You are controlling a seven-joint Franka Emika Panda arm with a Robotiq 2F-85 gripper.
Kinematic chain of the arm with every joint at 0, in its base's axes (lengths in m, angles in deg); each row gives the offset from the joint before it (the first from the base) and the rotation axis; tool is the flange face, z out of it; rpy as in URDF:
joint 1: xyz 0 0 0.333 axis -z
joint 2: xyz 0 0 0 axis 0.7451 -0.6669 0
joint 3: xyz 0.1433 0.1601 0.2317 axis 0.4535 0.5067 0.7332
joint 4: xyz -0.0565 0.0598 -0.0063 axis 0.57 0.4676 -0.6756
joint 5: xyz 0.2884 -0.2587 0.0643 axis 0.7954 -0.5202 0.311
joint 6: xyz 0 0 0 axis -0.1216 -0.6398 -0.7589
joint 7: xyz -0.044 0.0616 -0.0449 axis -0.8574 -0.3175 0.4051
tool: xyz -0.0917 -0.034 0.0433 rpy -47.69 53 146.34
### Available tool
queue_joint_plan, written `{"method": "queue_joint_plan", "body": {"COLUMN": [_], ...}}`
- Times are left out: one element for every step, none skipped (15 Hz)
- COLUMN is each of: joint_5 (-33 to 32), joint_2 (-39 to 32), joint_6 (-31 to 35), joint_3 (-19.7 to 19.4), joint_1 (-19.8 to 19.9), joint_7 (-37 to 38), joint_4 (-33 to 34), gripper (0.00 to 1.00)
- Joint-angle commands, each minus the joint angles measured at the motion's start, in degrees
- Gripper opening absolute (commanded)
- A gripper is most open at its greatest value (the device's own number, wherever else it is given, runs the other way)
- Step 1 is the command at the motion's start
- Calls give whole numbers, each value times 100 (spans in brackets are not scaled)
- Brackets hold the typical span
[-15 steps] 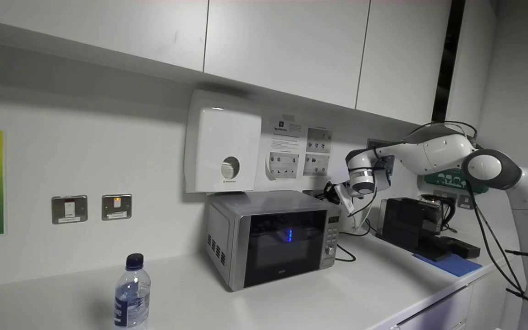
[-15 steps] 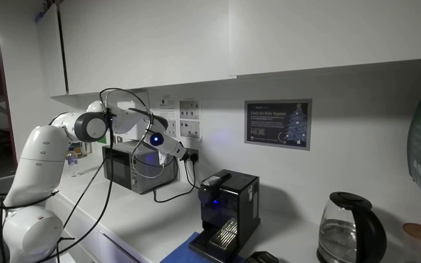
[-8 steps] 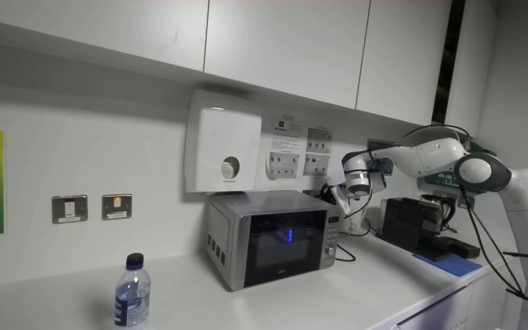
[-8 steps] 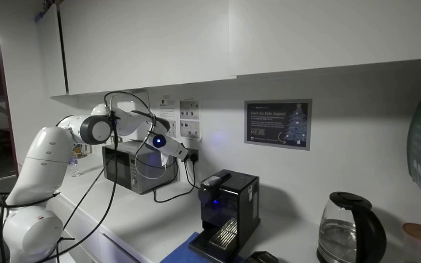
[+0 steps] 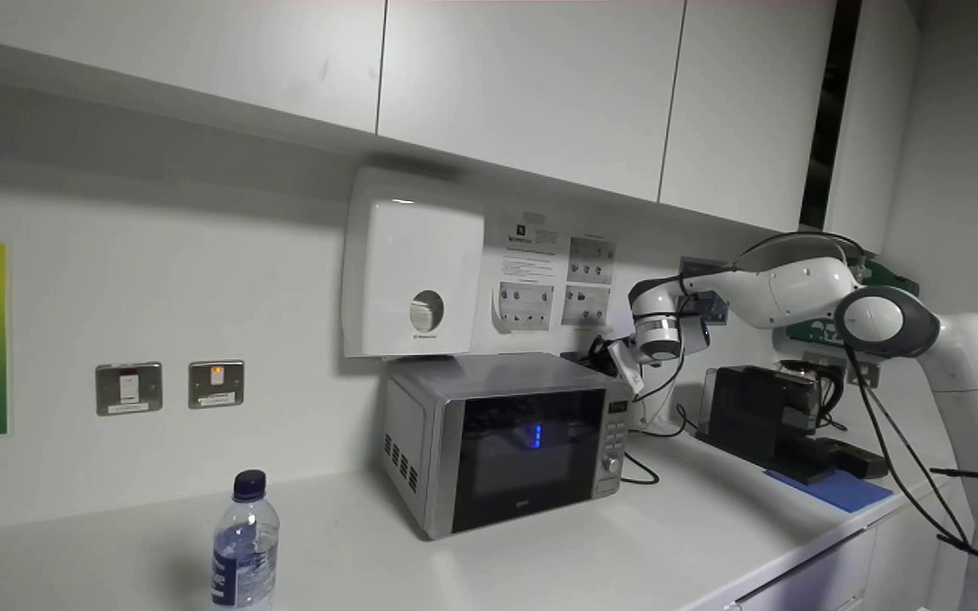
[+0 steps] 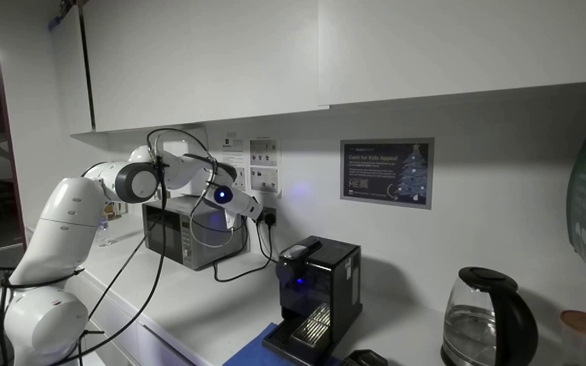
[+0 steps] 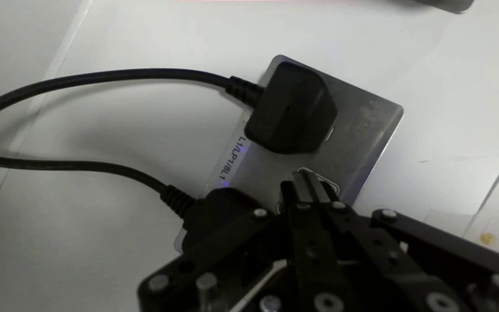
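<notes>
While the fingers (image 7: 302, 190) are clenched together with nothing between them, right of centre in the wrist view, the rim of what looks like a rocker switch (image 7: 325, 179) shows just up and right of their tips, its long axis sloping down rightward; contact cannot be told. An upper plug (image 7: 293, 108) sits above them and a lower plug (image 7: 225, 200) to their left, both in a metal double socket plate (image 7: 364, 125) slanting from upper centre to lower left. Farther off, in an exterior view, a silver microwave (image 5: 531, 458) stands mid-frame on the counter (image 5: 345, 543).
</notes>
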Motion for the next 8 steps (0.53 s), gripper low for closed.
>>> {"method": "queue_joint_plan", "body": {"joint_5": [-14, -20, -28, -33, -38, -37, -39, -44], "joint_2": [-84, -99, -111, -130, -138, -150, -157, -165], "joint_6": [179, 192, 193, 207, 207, 218, 220, 225], "joint_3": [-28, -32, -34, -39, -39, -42, -42, -42], "joint_1": [-88, -98, -104, -109, -107, -107, -105, -105], "joint_7": [-180, -200, -212, -240, -258, -288, -303, -314], "joint_4": [297, 336, 363, 383, 389, 401, 404, 407], "gripper": [0, 0, 0, 0, 0, 0, 0, 0]}}
